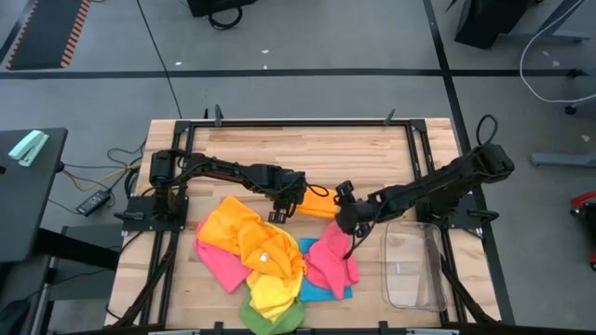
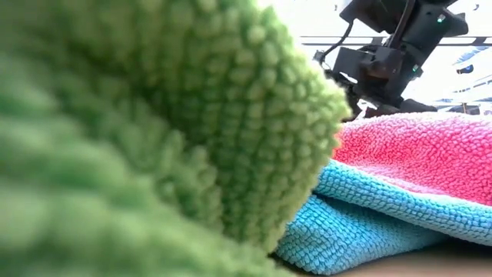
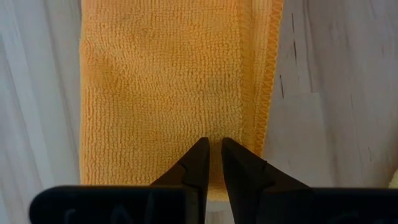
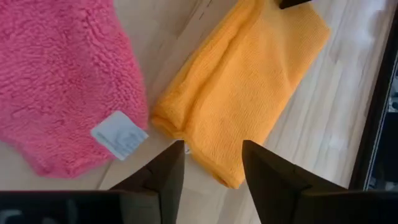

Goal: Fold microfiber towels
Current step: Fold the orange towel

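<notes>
A folded orange microfiber towel (image 1: 322,201) lies flat on the wooden table (image 1: 279,149) between my two grippers. My left gripper (image 1: 294,199) stands over its left end, the fingers nearly together on the cloth (image 3: 161,93). My right gripper (image 1: 344,212) hovers open just above the towel's right end (image 4: 242,93), with nothing between its fingers. Beside it lies a pink towel (image 4: 62,81) with a white label. A loose heap of orange (image 1: 244,233), pink (image 1: 220,262), yellow (image 1: 276,287), green (image 2: 154,115) and blue (image 2: 369,219) towels rests toward the near edge. My left gripper (image 3: 212,144) comes at the orange towel steeply from above, close to its left end. A thin strip of the top surface (image 3: 212,130) shows between the two nearly closed fingertips. The towel lies flat on the table with no pucker; whether cloth is pinched or only pressed is not plain.
A clear plastic bin (image 1: 414,265) stands at the near right, close to my right arm. A black frame (image 1: 298,123) runs round the table's edges. Bare wood lies beyond the folded towel, toward the far edge.
</notes>
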You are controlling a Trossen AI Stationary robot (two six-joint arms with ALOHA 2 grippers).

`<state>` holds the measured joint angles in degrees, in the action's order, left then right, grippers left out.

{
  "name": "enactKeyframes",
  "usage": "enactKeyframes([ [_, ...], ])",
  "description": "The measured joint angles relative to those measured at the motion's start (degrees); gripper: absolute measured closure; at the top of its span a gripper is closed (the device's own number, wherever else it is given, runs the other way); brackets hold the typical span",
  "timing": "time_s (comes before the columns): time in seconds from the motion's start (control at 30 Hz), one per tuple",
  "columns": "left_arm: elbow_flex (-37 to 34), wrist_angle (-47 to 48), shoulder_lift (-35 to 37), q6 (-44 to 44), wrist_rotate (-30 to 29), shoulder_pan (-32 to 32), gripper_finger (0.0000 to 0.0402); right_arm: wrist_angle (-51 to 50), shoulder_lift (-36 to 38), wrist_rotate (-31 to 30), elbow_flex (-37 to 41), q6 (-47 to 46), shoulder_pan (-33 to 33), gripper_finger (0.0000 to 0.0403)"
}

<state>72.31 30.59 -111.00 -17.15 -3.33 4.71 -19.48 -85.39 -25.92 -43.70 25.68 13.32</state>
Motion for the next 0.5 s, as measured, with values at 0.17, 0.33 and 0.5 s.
enactKeyframes([
  [0.17,0.0,-0.1,0.0,0.0,0.0,0.0,0.0346,2.0,-1.6,0.2,0.8,-0.2,-0.4,0.0241],
  [0.33,0.0,-0.2,0.0,0.0,0.0,0.0,0.0353,4.0,-2.2,0.3,2.5,-0.2,-0.4,0.0249],
  [0.5,0.0,-0.2,0.0,0.0,0.0,0.0,0.0355,5.4,-2.2,0.0,3.1,0.4,-0.6,0.0262],
])
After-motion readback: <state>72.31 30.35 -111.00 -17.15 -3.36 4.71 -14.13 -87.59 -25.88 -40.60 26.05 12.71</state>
